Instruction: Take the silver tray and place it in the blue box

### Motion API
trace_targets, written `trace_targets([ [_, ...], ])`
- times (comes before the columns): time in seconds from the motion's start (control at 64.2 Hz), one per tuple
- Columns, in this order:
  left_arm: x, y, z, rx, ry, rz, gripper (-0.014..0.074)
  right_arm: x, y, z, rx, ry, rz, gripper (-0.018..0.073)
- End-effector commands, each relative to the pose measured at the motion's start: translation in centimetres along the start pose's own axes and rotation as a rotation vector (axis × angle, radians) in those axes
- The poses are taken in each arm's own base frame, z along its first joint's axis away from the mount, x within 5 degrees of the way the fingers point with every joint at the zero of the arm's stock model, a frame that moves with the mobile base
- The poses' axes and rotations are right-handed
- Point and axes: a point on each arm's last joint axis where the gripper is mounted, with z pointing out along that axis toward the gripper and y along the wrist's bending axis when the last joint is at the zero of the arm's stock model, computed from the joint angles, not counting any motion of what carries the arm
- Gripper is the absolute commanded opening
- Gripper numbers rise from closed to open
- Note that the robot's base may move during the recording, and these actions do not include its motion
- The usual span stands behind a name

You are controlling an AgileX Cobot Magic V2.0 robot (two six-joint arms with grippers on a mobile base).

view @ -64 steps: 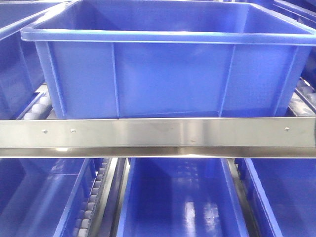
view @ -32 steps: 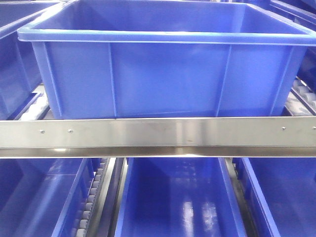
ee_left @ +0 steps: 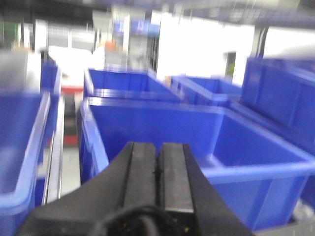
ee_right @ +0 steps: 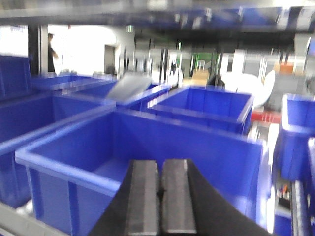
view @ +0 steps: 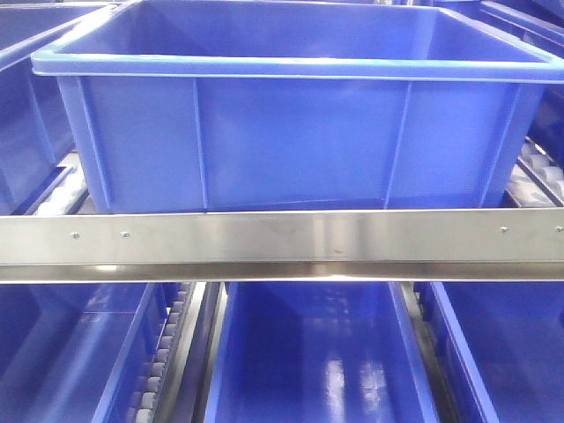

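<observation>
Left gripper (ee_left: 158, 177): hovering with jaws pressed together, carrying nothing.
Right gripper (ee_right: 160, 194): likewise hanging closed and empty.
Blue box (view: 291, 132): sitting open behind the steel rail (view: 282, 242).
Silver tray (ee_right: 129, 86): probably the blurred grey slab leaning out of a far crate.
Handling: likely stiff, light and slick, so pinching its raised rim is looking safest.

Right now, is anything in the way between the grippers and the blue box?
Nothing visible. Left gripper and right gripper, both shut, face the blue box with open air between; its visible interior holds nothing.
</observation>
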Motion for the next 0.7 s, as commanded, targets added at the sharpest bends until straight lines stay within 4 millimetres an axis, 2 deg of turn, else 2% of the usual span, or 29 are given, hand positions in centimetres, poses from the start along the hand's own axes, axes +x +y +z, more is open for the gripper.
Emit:
trace_targets([
  [0.0, -1.39, -0.55, -0.27, 0.048, -0.082, -0.004, -0.0104, -1.18, 0.19, -0.37, -0.013, -0.058, -0.012, 0.0021],
  [0.686, -1.45, -0.62, -0.27, 0.056, -0.089, -0.004, -0.0104, -0.89, -0.14, -0.43, 0.023, -0.031, -0.009, 0.0021],
])
